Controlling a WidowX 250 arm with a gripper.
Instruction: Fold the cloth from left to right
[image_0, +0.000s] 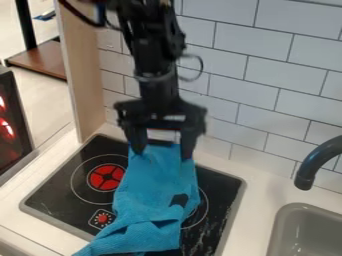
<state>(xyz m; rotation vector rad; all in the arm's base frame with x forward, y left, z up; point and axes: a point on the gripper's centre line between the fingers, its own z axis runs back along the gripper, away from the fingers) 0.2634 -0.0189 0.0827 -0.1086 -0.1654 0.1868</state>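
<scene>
On the stove (55, 196), the cloth (152, 182) should handle light and limp — best pinched along its left edge — with the gripper (162, 153), fingers apart, at its top end, and the rumpled right side likely to drag.
</scene>
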